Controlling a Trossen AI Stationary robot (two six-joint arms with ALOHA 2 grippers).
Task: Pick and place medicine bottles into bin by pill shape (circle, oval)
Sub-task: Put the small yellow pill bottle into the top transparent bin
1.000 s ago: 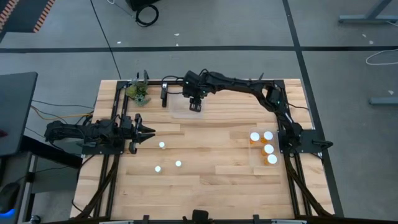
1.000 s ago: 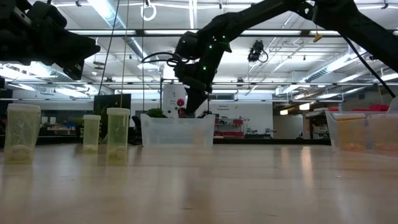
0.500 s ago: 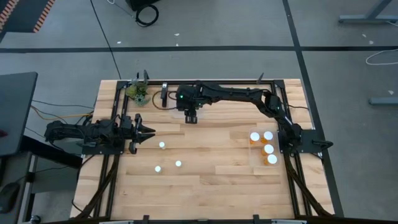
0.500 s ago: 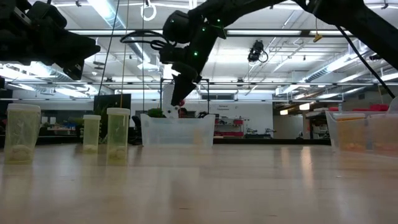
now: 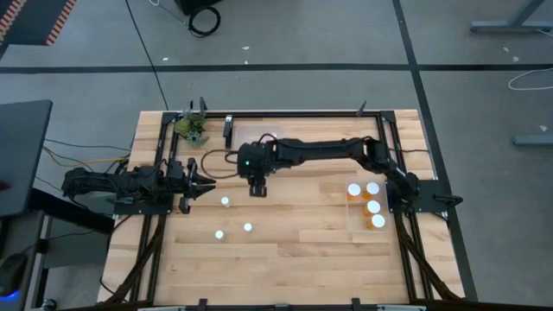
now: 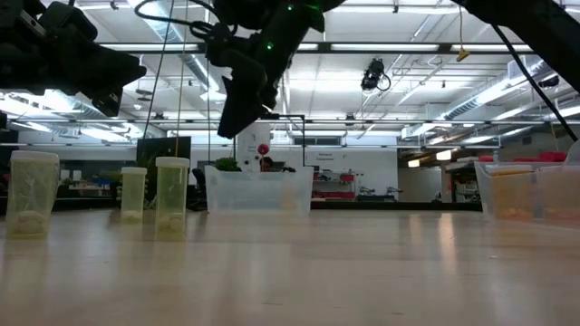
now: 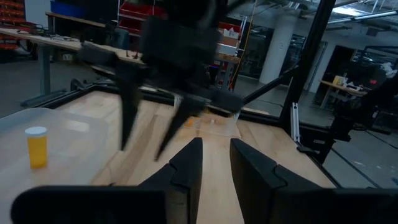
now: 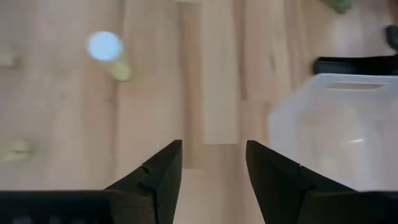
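Observation:
Three loose medicine bottles with white caps stand upright on the wooden table [image 5: 285, 250]: one [image 5: 225, 201] near my left gripper and two [image 5: 219, 233] [image 5: 248, 227] nearer the front. In the low view they stand at the left [image 6: 171, 196]. My right gripper [image 5: 257, 188] is open and empty above the table, just right of the nearest loose bottle [image 8: 106, 48]. One more bottle [image 7: 36, 146] stands in the clear far bin [image 8: 336, 124]. My left gripper [image 7: 216, 149] waits at the table's left, its fingers a narrow gap apart and empty.
A clear bin [image 5: 350, 226] at the table's right holds several bottles [image 5: 373, 206]. The clear far bin [image 6: 258, 188] lies under my right arm in the high view. A small green plant [image 5: 192, 130] stands at the far left corner. Bare wood lies at the front centre.
My right gripper has gone from above the clear far bin toward the table's near and left side, to just beside the loose bottles. It has stayed open and empty. The bottles have kept still.

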